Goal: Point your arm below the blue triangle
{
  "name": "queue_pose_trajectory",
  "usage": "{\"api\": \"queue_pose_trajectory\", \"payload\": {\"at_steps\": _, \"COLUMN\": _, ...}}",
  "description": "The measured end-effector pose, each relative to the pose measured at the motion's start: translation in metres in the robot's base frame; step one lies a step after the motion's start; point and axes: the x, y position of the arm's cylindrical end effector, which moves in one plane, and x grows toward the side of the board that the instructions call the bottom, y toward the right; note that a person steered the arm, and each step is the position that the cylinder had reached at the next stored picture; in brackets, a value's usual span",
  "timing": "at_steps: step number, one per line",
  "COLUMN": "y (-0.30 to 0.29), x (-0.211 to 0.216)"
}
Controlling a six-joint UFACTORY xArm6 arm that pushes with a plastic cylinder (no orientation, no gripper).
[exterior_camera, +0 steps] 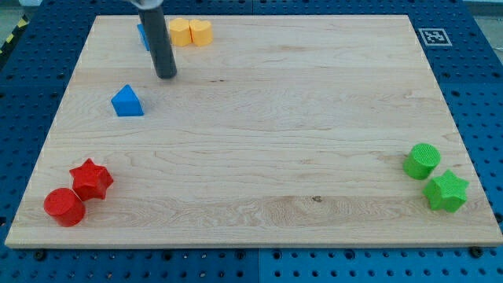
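Note:
The blue triangle [127,102] lies on the wooden board [259,126] at the view's left. My tip [166,76] rests on the board above and to the right of it, a short gap away, not touching. A second blue block [143,34], its shape unclear, sits near the view's top and is partly hidden behind the rod.
Two yellow blocks [191,32] sit side by side at the view's top, just right of the rod. A red star [91,179] and a red cylinder [64,207] lie bottom left. A green cylinder [422,161] and a green star [446,191] lie bottom right.

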Motion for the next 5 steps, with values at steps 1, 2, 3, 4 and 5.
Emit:
{"api": "queue_pose_trajectory", "payload": {"at_steps": 1, "y": 0.021, "x": 0.048}}
{"api": "queue_pose_trajectory", "payload": {"at_steps": 2, "y": 0.021, "x": 0.092}}
{"api": "queue_pose_trajectory", "payload": {"at_steps": 3, "y": -0.018, "x": 0.093}}
{"api": "queue_pose_trajectory", "payload": {"at_steps": 4, "y": -0.052, "x": 0.085}}
{"api": "queue_pose_trajectory", "payload": {"at_steps": 5, "y": -0.052, "x": 0.082}}
